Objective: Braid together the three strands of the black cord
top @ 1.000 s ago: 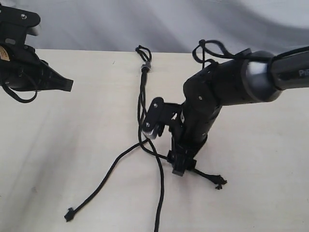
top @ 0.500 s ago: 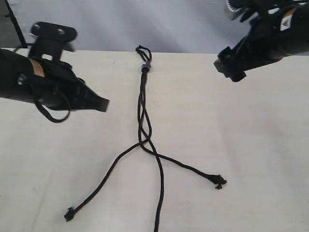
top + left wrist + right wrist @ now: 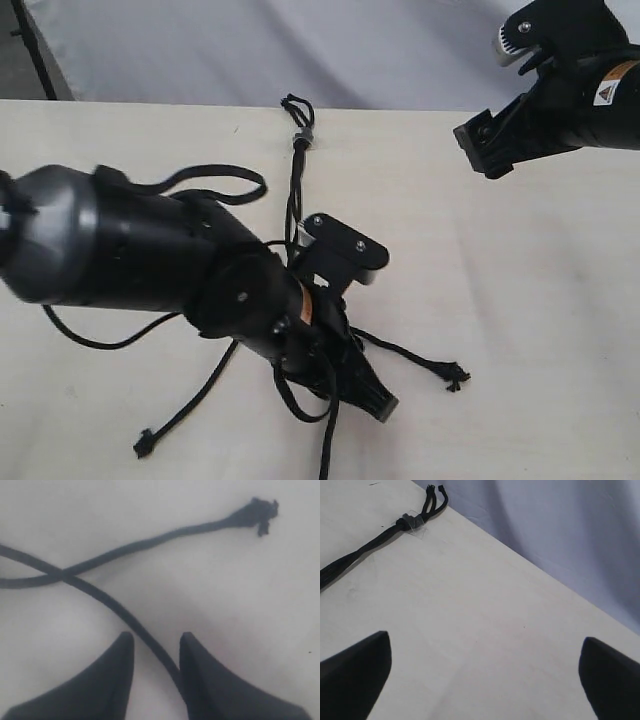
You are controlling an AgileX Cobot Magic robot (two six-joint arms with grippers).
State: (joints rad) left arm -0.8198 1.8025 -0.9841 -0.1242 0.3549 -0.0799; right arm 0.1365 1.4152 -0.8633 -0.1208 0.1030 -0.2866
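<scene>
**1. left gripper** (image 3: pixel 156 641): jaws narrow, slim gap only. One strand (image 3: pixel 107 605) runs btwn the fingertips (image 3: pixel 122 655) and meets the inner edge of one finger further in. The gap looks wider than the cord, so not clamped. Not the frayed-end strand, which crosses it in the same view. Tip is low over the table (image 3: pixel 540 300), near-centre in ext. view.

**2. right gripper** (image 3: pixel 485 639): jaws wide, nothing btwn them, touching nothing. Held above the table's far-right part in ext. view, well apart from the cord.

**3. Hidden / cut off:** the left arm (image 3: pixel 150 260) covers the cord's mid run in ext. view, incl. where the strands cross. The middle strand (image 3: pixel 324 465) leaves the frame at the bottom edge, its end unseen. Left wrist view is soft, so the cord weave is not readable.

**4. black cord** (image 3: pixel 296 175): flat on the table, long axis far-to-near, approx. down the centre.
- Far end: grey band (image 3: pixel 303 137) w/ loops (image 3: pixel 294 103), by the far edge.
- Near side: strands fan out.
- left strand (image 3: pixel 185 408): runs near-left, ends in a knot (image 3: pixel 143 446).
- right strand (image 3: pixel 410 356): runs near-right, ends in a frayed end (image 3: pixel 455 377).
</scene>
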